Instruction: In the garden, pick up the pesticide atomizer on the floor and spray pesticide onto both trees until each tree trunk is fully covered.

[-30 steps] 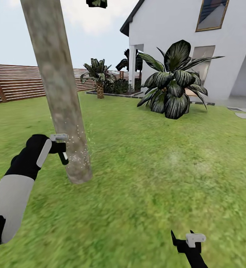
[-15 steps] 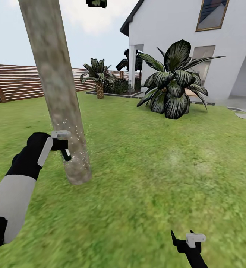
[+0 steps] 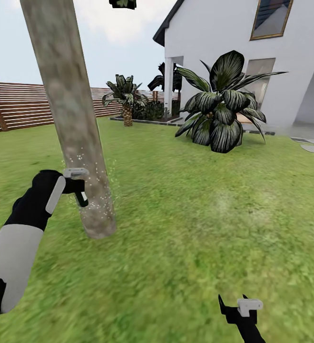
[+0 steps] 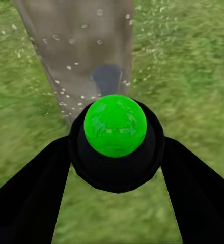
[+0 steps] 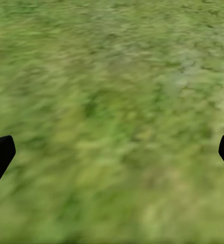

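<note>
Mottled beige-grey bark on the tree trunk [image 3: 73, 124], flecked with whitish specks of pesticide [image 3: 99, 190], and the pesticide atomizer [image 4: 115, 127] shows a glossy bright green ball in a black collar between black fingers [image 4: 25, 203]. Blurry green grass [image 3: 200, 228] with a paler patch, brown slatted fence [image 3: 24, 105], white house [image 3: 214, 28]. The big plant [image 3: 223, 105] carries dark leaves streaked pale grey-green.
</note>
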`<state>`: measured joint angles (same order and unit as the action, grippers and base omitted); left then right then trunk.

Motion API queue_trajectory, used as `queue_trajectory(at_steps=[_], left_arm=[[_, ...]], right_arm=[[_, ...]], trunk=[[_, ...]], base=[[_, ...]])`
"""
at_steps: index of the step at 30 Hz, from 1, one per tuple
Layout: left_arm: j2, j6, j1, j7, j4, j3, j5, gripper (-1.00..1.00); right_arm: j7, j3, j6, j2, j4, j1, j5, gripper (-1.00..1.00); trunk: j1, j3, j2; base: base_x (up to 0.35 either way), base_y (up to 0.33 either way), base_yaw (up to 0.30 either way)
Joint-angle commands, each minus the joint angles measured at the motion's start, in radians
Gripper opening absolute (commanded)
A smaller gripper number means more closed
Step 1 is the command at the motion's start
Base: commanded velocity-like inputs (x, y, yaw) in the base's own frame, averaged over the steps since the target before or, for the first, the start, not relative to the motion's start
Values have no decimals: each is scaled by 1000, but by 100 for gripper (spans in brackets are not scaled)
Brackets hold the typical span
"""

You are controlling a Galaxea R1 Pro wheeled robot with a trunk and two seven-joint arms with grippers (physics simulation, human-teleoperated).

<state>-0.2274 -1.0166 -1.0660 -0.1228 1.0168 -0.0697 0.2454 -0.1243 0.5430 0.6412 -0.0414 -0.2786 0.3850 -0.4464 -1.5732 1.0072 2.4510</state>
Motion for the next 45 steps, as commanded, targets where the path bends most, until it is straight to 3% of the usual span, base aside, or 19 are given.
queue_trajectory(at_steps=[1, 5, 12, 17, 26, 31, 33, 36, 41, 45], left_arm=[[7, 0, 0, 1, 1, -13, -6, -100], [19, 0, 0, 0, 3, -39, -8, -100], [-9, 0, 0, 0, -11, -34, -10, -100], [8, 0, 0, 1, 2, -41, -6, -100], [2, 1, 78, 0, -11, -42, -9, -100], [14, 7, 134, 1, -16, -42, -7, -100], [46, 8, 141, 0, -15, -42, -8, -100], [64, 15, 189, -3, -15, -42, -10, -100], [43, 24, 275, -2, -16, -34, -12, -100], [-17, 104, 326, -1, -29, -33, -11, -100]], right_arm=[[0, 0, 0, 0, 0, 0, 0, 100], [0, 0, 0, 0, 0, -1, 0, 100], [0, 0, 0, 0, 0, 0, 0, 100], [0, 0, 0, 0, 0, 0, 0, 100], [0, 0, 0, 0, 1, 0, 0, 100], [0, 0, 0, 0, 1, 0, 0, 100], [0, 0, 0, 0, 1, 0, 0, 100], [0, 0, 0, 0, 1, 0, 0, 100], [0, 0, 0, 0, 1, 0, 0, 100], [-1, 0, 0, 2, 1, 0, 0, 100]], trunk=[[0, 0, 0], [0, 0, 0], [0, 0, 0], [0, 0, 0], [0, 0, 0], [0, 0, 0], [0, 0, 0], [0, 0, 0], [0, 0, 0], [0, 0, 0]], base=[[0, 0, 0], [0, 0, 0], [127, 0, 0], [25, 0, 0], [-131, 0, 0], [-19, 0, 0], [-1, 0, 0], [0, 0, 0], [-157, 93, 0], [-265, 197, 0]])
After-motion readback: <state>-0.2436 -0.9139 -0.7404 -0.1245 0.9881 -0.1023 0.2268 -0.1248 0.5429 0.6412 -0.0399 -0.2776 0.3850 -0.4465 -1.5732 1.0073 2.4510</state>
